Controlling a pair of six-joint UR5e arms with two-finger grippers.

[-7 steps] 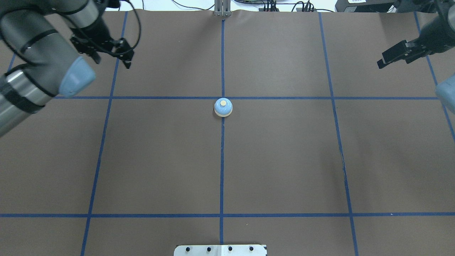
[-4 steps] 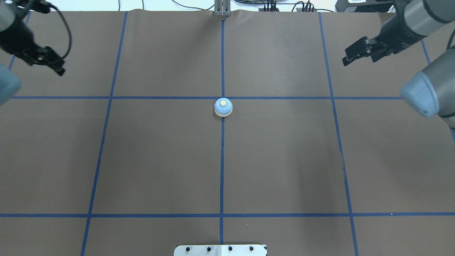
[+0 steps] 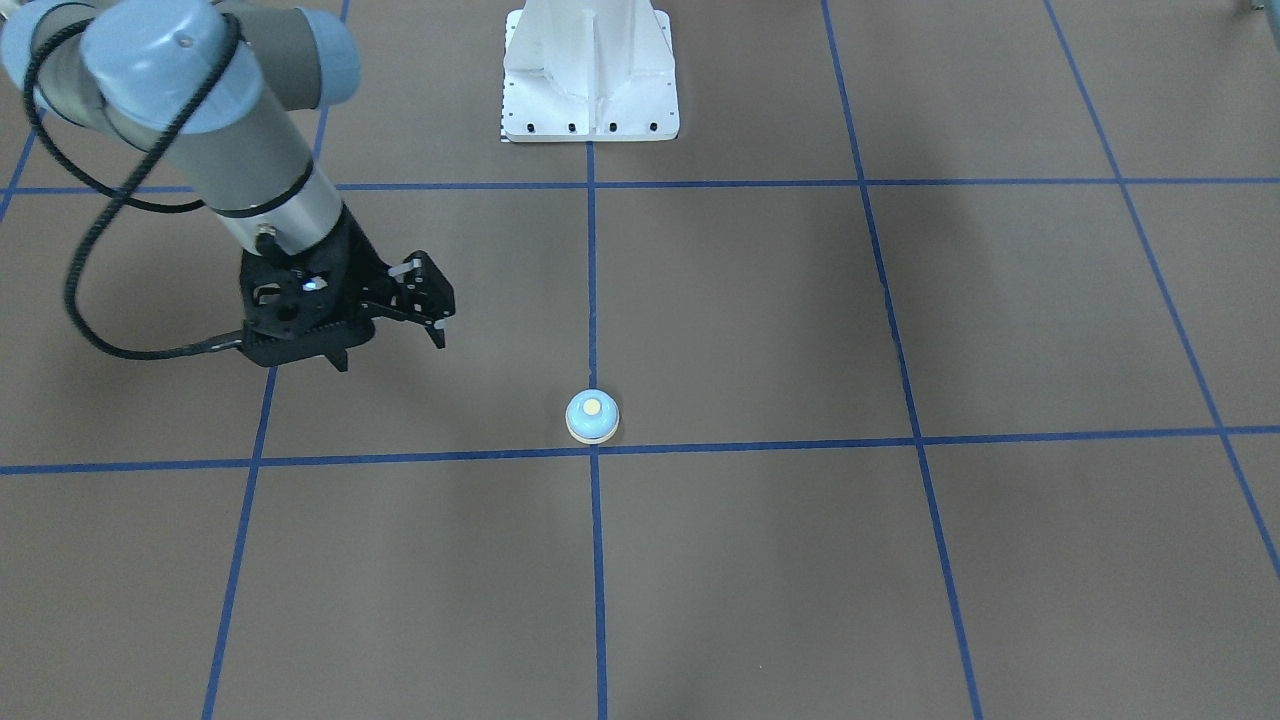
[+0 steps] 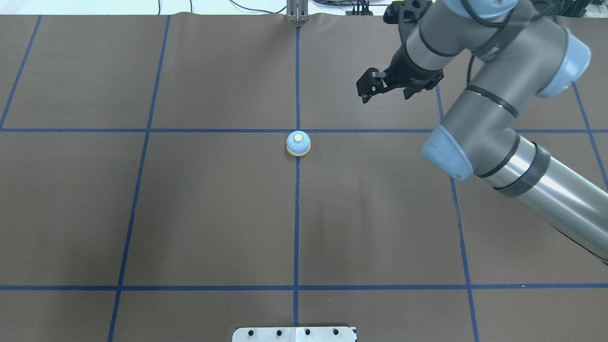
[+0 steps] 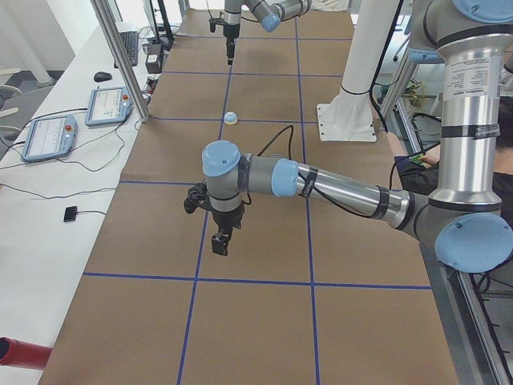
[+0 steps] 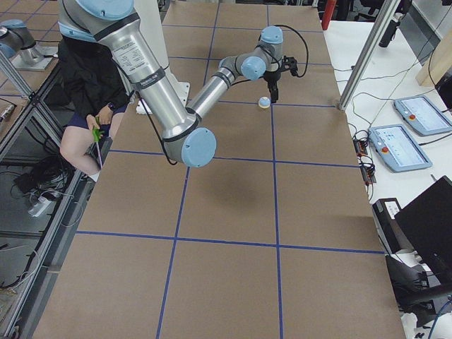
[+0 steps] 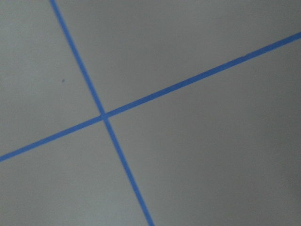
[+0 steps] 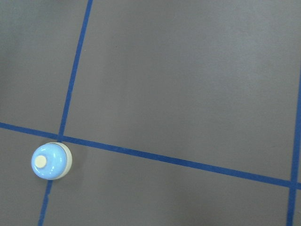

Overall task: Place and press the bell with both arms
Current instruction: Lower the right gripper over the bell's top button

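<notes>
The bell [image 4: 298, 143] is small and light blue, with a cream base and button. It stands alone on a blue tape line near the table's middle and also shows in the front view [image 3: 592, 416]. My right gripper [image 4: 364, 97] is open and empty. It hangs above the table, beyond the bell and to its right, apart from it; in the front view [image 3: 438, 335] it is to the upper left of the bell. The right wrist view has the bell [image 8: 51, 161] at its lower left. My left gripper [image 5: 220, 249] shows only in the exterior left view, far from the bell [image 5: 230, 119]; I cannot tell whether it is open or shut.
The white bolted pedestal [image 3: 590, 90] stands at the robot's side of the table. Blue tape lines [image 4: 297, 213] divide the brown mat into squares. A seated person [image 6: 85, 92] is beside the table. Tablets [image 5: 48, 136] lie on the side bench.
My left arm has swung out of the overhead view to the left. My right arm has swung in, bringing its gripper leftward toward the bell. The bell has not moved.
</notes>
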